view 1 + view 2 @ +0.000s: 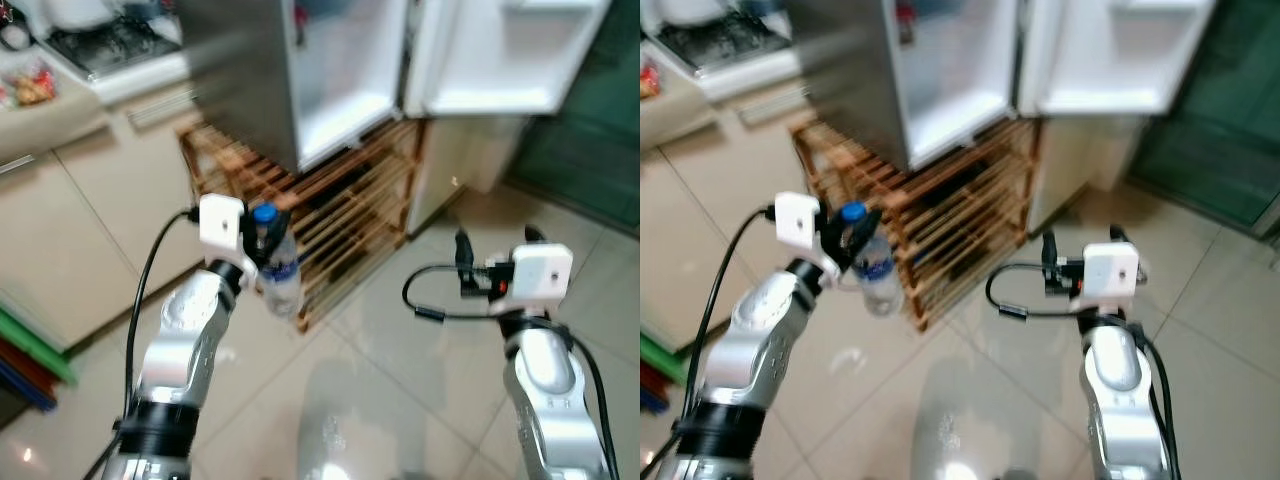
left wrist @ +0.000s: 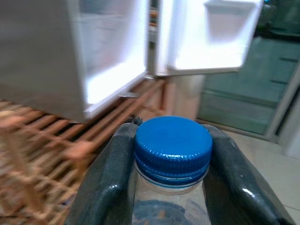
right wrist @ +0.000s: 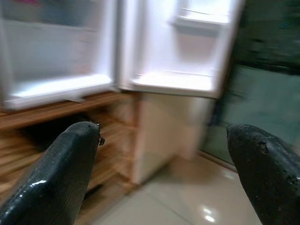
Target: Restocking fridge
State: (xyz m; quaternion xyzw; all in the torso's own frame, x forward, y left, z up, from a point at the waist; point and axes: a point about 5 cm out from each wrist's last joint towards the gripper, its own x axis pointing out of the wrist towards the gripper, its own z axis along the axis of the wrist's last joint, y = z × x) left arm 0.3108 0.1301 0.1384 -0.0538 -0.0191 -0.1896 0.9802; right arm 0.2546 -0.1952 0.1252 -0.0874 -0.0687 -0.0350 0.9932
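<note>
left jaws point(image 2: 172, 173) clenched on upright water bottle point(image 1: 282, 272) by its neck; open fridge point(image 1: 340, 70) ahead and above; right jaws point(image 3: 164, 168) released

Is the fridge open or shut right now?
Open. The fridge door is swung out, showing the lit white inside; the left claw holds a bottle before it.

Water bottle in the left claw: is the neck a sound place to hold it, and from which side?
Probably yes. The left claw grips the water bottle just under its blue cap, one finger on each side. The cap is wider than the neck, so it likely acts as a stop. The bottle hangs upright, so coming in level from the side suits it.
</note>
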